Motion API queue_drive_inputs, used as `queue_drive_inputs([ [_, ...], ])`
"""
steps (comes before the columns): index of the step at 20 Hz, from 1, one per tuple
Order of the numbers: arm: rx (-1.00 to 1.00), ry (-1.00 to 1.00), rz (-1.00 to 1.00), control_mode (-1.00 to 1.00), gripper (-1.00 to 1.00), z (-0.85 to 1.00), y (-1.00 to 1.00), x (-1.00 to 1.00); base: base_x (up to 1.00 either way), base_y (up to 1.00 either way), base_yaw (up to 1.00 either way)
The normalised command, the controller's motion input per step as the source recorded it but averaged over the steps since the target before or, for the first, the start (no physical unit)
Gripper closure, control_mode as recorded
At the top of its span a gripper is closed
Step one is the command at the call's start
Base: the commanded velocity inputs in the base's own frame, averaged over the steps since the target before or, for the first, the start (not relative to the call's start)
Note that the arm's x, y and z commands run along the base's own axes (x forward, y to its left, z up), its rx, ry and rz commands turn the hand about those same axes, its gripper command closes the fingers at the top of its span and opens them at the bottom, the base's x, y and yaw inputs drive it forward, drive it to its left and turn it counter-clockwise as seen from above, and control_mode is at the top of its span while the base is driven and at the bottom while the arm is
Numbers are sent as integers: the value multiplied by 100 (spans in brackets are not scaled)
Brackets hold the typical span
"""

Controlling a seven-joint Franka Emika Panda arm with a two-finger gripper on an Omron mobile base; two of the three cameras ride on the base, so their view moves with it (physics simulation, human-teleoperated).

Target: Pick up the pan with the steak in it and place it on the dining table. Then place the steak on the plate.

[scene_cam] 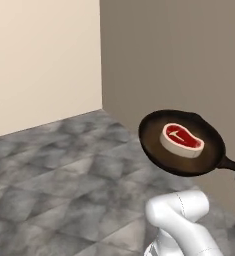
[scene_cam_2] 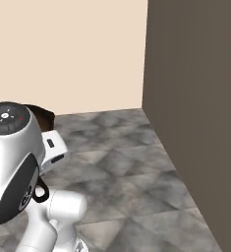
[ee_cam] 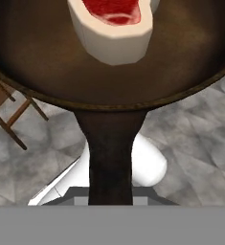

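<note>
Carrying the pan (scene_cam: 181,142) aloft over grey floor, gripper (ee_cam: 110,201) clamped on its handle; steak (scene_cam: 182,139) sat near pan centre, slightly toward 12 o'clock in hand view. Advisable: keep pan level, drive slowly, avoid wall at 3 o'clock.

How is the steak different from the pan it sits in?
The steak is red with a pale cream rim; the pan is dark brown-black. The steak is a small thick slab; the pan is wide and round, far bigger than the steak. The pan has a long dark handle; the steak has none. Both are up in the air above the grey floor, the steak riding inside the pan.
</note>
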Motion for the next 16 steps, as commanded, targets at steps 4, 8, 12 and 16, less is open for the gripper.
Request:
queue_drive_inputs([
  [4, 0, 0, 0, 100, 100, 0, 0, 0, 100, 0, 1],
  [8, 0, 0, 0, 100, 100, 0, 0, 0, 98, 0, 10],
  [12, 0, 0, 0, 100, 100, 0, 0, 0, 19, -1, 44],
  [16, 0, 0, 0, 100, 100, 0, 0, 0, 0, 0, 50],
])
